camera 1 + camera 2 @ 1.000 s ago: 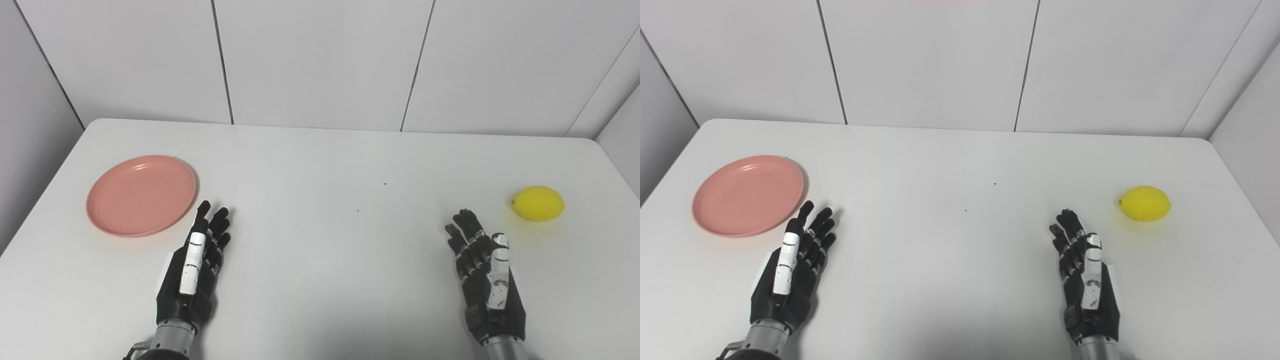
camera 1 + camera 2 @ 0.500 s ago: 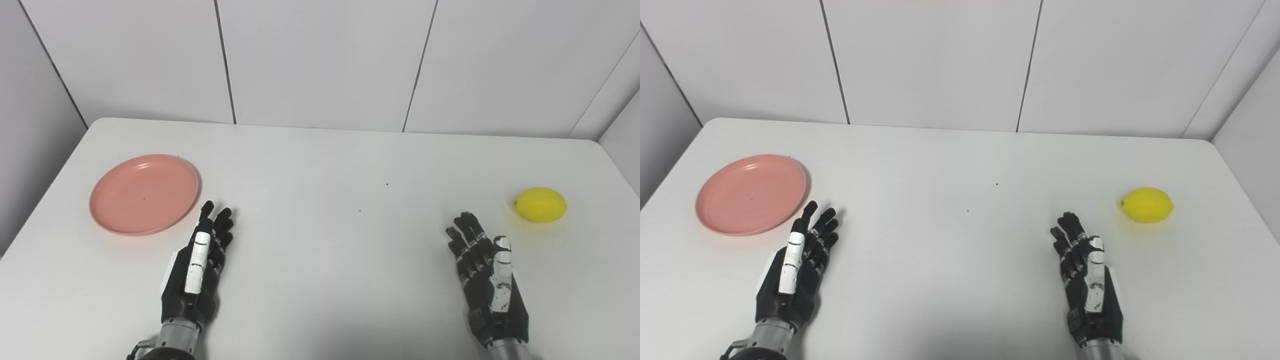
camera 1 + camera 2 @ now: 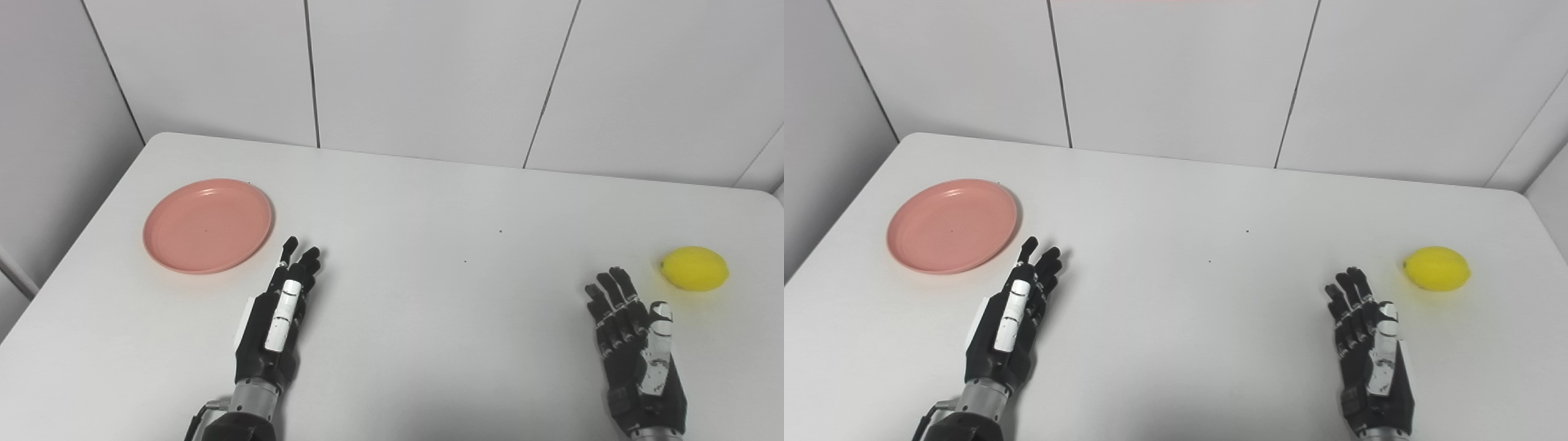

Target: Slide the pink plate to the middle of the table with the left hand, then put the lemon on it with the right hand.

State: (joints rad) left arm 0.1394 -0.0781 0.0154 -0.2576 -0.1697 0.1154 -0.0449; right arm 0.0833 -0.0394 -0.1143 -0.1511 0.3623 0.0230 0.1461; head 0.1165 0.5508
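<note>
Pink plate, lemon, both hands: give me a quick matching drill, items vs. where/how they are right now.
Column 1:
1. pink plate
2. lemon
3. left hand
4. right hand

Column 2:
A. open, just short of the yellow fruit
B. far right of the table
C. empty, on the table's left side
D. open, fingertips near the dish's rim, not touching

Pairs: 1-C, 2-B, 3-D, 4-A
</note>
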